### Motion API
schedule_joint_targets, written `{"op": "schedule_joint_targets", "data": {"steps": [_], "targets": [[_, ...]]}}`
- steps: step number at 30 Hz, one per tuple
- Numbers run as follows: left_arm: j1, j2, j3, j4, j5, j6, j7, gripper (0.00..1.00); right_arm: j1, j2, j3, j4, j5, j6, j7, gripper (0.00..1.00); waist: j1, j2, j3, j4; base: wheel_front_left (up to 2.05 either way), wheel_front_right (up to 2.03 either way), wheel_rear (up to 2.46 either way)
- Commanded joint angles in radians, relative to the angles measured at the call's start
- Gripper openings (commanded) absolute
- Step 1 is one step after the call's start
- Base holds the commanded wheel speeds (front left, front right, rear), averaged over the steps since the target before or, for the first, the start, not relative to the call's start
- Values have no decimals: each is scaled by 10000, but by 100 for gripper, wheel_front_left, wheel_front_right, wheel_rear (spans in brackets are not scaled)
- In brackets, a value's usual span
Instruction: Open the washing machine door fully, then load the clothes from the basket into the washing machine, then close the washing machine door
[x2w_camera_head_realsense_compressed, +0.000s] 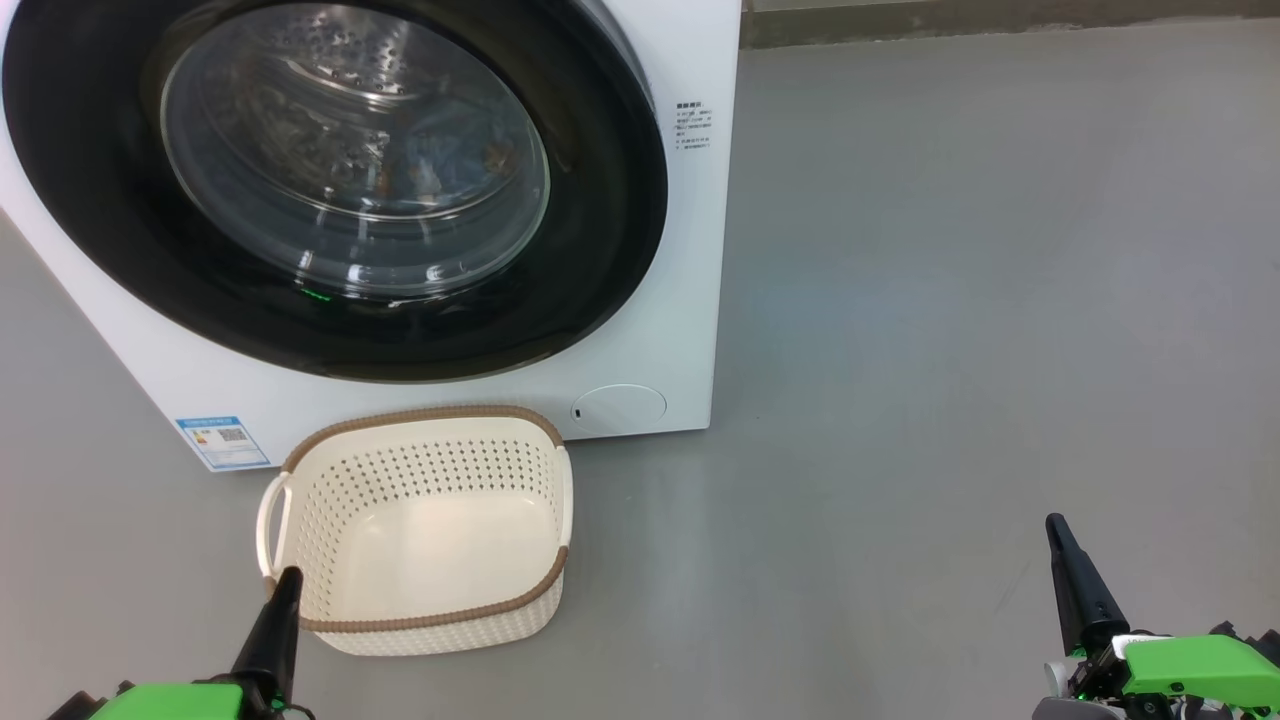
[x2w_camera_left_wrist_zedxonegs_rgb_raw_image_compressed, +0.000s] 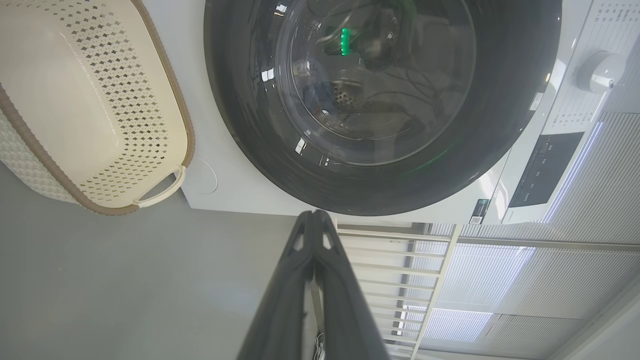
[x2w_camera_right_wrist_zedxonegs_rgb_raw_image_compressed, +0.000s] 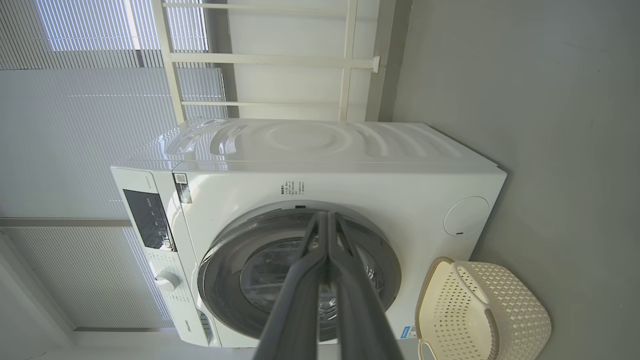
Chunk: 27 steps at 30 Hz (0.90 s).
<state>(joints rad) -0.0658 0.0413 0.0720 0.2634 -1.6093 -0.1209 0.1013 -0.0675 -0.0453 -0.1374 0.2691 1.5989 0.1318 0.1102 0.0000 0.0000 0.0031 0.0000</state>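
My left gripper (x2w_camera_head_realsense_compressed: 285, 585) sits low at the near left, its two fingers pressed together on nothing, the tip just beside the near left corner of the basket (x2w_camera_head_realsense_compressed: 430, 412). The basket stands on the floor right in front of the washing machine (x2w_camera_head_realsense_compressed: 690, 250) and has nothing in it. Above it the door (x2w_camera_head_realsense_compressed: 100, 200) looks flush against the white front, and through the glass I can make out the clothes (x2w_camera_head_realsense_compressed: 440, 165) lying in the drum. So I judge this is the tail of the closing step. If the latch has not caught, I would push with clenched fingertips on the black rim, not the glass, and keep my arms clear of the basket. My right gripper (x2w_camera_head_realsense_compressed: 1058, 525) is at the near right, well apart from everything, also clenched and empty. I count one machine, one door, one basket and two grippers. The clothes are one bundle, and I cannot tell how many pieces it holds.
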Motion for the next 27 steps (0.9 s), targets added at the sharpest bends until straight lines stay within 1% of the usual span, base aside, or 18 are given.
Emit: {"op": "schedule_joint_targets", "data": {"steps": [1,27], "targets": [[-414,157,331,-184,-65,-98,49,0,-405,-49,225,-243,87,-11,39,0,0,0,0,0,0,0,0],[-417,136,361,-184,-40,-98,73,0,-404,-49,229,-243,91,-11,36,0,0,0,0,0,0,0,0]]}}
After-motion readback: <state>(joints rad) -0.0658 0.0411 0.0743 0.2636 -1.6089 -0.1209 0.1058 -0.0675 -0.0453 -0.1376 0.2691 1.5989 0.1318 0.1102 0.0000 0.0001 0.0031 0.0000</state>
